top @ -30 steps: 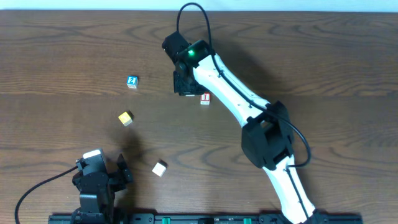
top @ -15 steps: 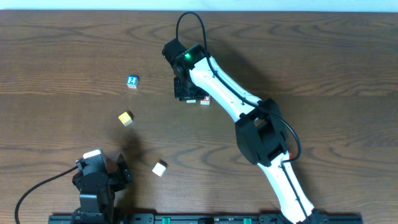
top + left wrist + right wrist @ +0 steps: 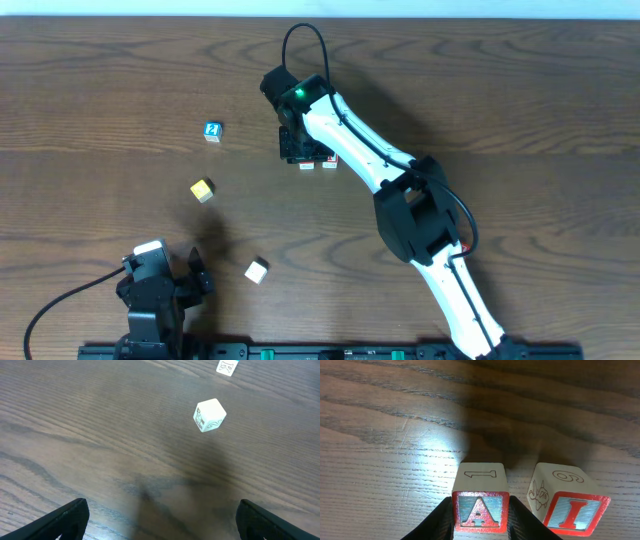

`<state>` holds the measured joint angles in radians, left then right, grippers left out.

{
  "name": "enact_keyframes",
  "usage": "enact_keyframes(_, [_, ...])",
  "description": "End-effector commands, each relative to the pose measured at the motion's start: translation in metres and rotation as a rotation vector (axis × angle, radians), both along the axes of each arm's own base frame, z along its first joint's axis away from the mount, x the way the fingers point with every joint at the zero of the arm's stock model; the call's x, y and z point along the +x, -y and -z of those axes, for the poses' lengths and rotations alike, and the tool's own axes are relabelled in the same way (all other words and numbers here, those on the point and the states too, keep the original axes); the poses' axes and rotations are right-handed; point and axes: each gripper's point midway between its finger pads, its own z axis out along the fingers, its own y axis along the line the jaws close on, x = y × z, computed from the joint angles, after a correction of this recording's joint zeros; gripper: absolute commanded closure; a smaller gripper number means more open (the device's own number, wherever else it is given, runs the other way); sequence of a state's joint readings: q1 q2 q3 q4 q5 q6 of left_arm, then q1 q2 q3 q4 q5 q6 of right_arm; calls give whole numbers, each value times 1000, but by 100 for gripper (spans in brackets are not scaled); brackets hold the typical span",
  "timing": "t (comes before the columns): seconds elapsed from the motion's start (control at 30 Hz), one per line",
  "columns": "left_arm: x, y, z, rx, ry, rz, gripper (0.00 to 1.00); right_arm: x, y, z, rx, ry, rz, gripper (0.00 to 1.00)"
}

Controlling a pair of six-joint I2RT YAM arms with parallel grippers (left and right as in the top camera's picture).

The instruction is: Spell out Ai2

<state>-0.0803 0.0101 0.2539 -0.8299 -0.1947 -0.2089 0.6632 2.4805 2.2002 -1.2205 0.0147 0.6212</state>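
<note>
Right wrist view gives us the close-up: the right claw (image 3: 481, 521) is narrowed around the A block (image 3: 480, 480), a dark finger hugging each side, and the block looks to be sitting flat on the desk (image 3: 395, 410). Just to its right, with a slim gap between, stands the I block (image 3: 575, 512). The red A and red I face the same way and read left to right, which is surely why the A is being held exactly there: it is being squared up as the first letter of the word.

There is plenty of writing to read. The A block carries an outlined "1" on top. The I block shows an outlined "6" or "9" on top, I can't tell which, and a small dark animal drawing on its side.

From overhead, the pair sits mid-desk under the right arm. The blue block (image 3: 212, 131) sits well apart to the left, its white figure a "2", so by my reckoning the last character is yet to join the row.

Down at the near edge, the left claw (image 3: 162, 517) is spread wide and holds nothing. Ahead of it sits a white block (image 3: 210, 415) with a dark line drawing and no letter I can make out. A yellow block (image 3: 202, 190) lies off to the side, not needed for this word.
</note>
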Motion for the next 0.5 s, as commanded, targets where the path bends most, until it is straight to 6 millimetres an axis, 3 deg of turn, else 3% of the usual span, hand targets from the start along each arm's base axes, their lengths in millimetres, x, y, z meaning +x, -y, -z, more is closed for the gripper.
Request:
enact_keyframes(0.0, [-6,-4,7,19,-34,-13,5,4,2,8,-14,0,14,66])
enact_keyframes(0.27, [-6,-4,7,19,-34,-13,5,10,-1,8,3,22,9,53])
enact_keyframes(0.37, [-6,-4,7,19,-34,-13,5,15,1,7,-4,42,3,40])
enact_keyframes(0.47, [-6,-4,7,19,-34,-13,5,21,3,7,0,59,-2,36])
